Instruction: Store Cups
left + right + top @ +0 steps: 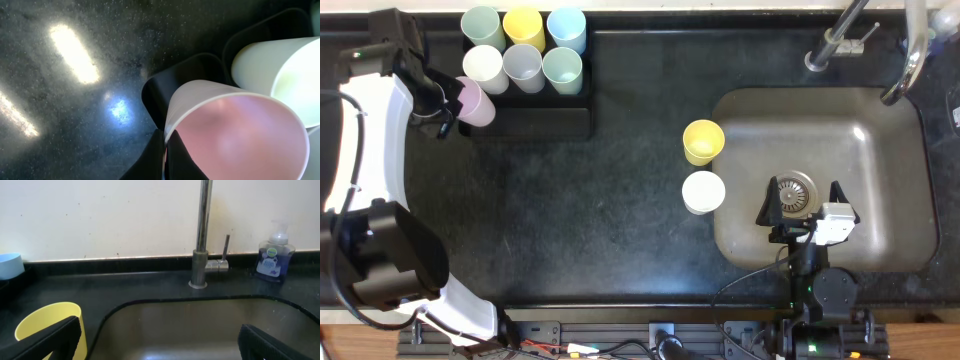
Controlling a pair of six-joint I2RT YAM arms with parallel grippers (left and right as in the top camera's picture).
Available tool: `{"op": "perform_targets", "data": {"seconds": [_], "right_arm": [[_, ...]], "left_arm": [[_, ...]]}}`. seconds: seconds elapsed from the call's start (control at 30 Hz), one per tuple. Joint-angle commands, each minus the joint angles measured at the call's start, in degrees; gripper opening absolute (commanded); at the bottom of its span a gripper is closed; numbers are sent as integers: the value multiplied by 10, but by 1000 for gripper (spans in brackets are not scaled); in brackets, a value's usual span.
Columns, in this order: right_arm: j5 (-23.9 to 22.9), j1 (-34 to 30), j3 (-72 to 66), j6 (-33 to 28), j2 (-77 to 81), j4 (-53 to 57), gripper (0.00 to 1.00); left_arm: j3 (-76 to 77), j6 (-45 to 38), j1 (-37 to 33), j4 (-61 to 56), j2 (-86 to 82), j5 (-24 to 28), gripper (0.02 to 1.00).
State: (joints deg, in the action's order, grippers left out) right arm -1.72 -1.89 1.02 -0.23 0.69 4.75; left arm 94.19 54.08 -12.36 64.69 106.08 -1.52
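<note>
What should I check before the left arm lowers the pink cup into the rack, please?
1. Grasp: left gripper shut on the pink plastic cup at its rim: ok.
2. Free slot in the black plastic cup rack beneath it: ok.
3. Cup upright: not ok, it is tilted.
4. Clearance from the neighbouring white plastic cup: cannot tell.
5. Other arm: right gripper open over the steel sink, apart from the rack: ok.
</note>
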Motion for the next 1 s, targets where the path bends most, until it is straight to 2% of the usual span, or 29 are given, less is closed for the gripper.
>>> {"op": "perform_targets", "data": {"seconds": [0.03,0.83,1.0], "right_arm": [[2,-2,-7,-2,-4,-3,998],[2,-2,-7,-2,-4,-3,998],[2,-2,-7,-2,-4,-3,996]], "left_arm": [[-10,2,5,-3,-5,-11,38],[-12,2,34,-42,69,-27,36],[-12,2,34,-41,77,-40,64]]}}
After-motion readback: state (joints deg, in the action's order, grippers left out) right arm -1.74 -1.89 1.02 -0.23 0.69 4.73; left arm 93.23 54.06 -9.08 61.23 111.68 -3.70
